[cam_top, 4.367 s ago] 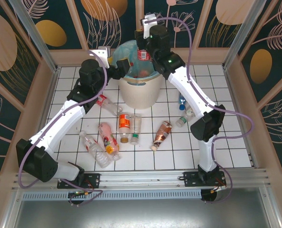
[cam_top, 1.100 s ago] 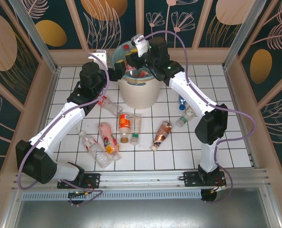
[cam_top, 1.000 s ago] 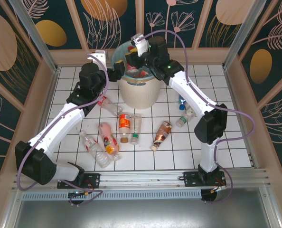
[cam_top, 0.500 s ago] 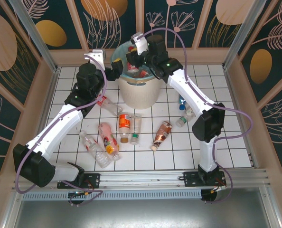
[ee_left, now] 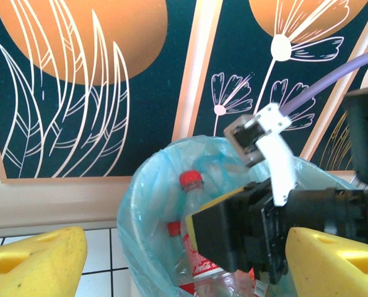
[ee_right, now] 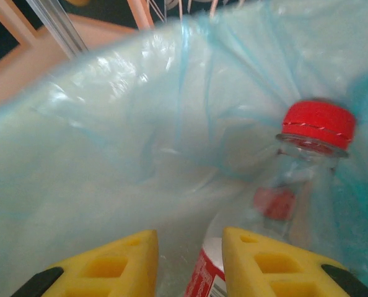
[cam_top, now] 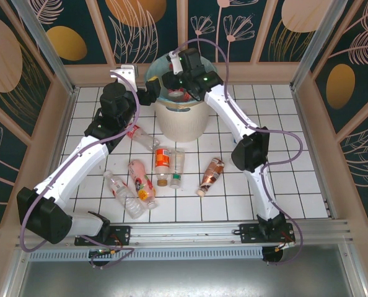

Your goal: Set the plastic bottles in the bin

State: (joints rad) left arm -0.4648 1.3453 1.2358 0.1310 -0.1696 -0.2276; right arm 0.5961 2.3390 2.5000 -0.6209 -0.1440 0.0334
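Handling, judged: plastic bottles (cam_top: 162, 159) light, thin-walled, slick, easily dented; best pinched at neck or labelled waist. Reads "Coca-Cola" on a red label (ee_left: 204, 267) in the bin (cam_top: 183, 127), just ahead of left gripper (ee_left: 183, 244), spread wide, empty. Right gripper (ee_right: 187, 247) narrowly apart, empty, over a red-capped bottle (ee_right: 308, 154). More bottles on tiles (cam_top: 295, 185), well behind both.

I'm looking down on a white tiled table (cam_top: 308, 198), evenly lit, with an aluminium rail (cam_top: 190, 232) along its near edge. Around it I see dark teal wall panels (cam_top: 41, 25) with orange ovals and pale leaf outlines, framed in peach.
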